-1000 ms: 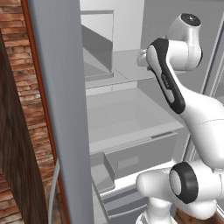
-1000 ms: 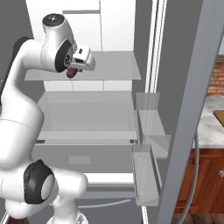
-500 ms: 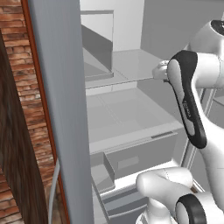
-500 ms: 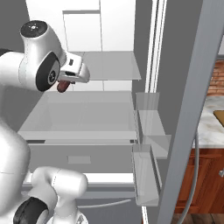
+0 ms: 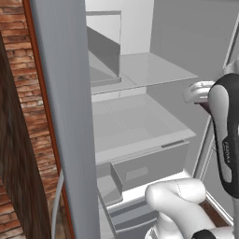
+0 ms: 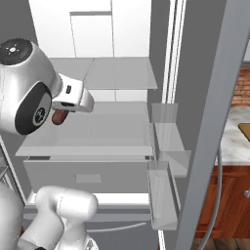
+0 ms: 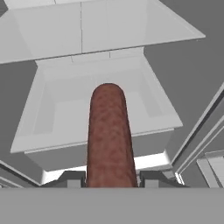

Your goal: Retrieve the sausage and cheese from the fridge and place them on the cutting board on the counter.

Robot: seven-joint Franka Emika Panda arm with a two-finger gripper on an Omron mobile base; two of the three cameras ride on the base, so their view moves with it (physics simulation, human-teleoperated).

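Pulled out of fridge (image 6: pixel 195 122) – sausage (image 7: pixel 109 135), reddish-brown, round-ended

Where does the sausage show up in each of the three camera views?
Left base view: the sausage is a dark sliver at the right edge, beside the arm's black link.
Right base view: sausage at left, below the white wrist, in front of the fridge shelves.
Hand view: sausage at centre, rising between the gripper fingertips.
Shared landmark: the fridge's lower drawer.
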